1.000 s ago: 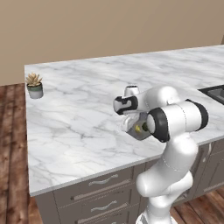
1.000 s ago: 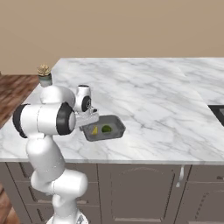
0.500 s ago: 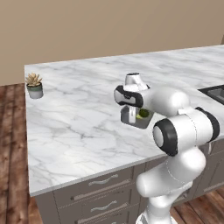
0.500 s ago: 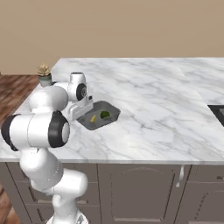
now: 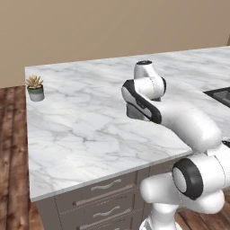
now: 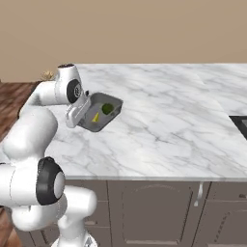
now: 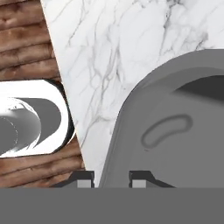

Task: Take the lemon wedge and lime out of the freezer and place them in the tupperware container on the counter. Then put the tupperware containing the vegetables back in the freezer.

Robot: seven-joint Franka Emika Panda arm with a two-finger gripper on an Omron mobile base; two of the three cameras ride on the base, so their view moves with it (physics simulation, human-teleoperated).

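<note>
My gripper point(image 6: 77, 116) is shut on the near rim of the tupperware container point(image 6: 100, 112), a dark grey see-through tub held tilted just above the counter point(image 6: 169, 125). Inside it lie the yellow lemon wedge point(image 6: 95, 117) and the green lime point(image 6: 107, 109). In the hand view the tub's grey wall point(image 7: 175, 131) spreads across the right side, with its rim between my fingertips point(image 7: 85, 179). In the left base view my forearm covers most of the tub point(image 5: 133, 112). The freezer is out of view.
A small grey pot with a succulent point(image 5: 35, 88) stands at the counter's far left corner. The black sink point(image 6: 240, 123) lies at the right edge. Grey drawers with curved handles point(image 5: 105, 185) run below the counter. Wooden floor point(image 7: 26, 30) lies past the counter's left end.
The arm has swung round and the tub has risen off the counter, moving left and away from the front edge, tilting more. The lemon wedge and lime stay inside it.
</note>
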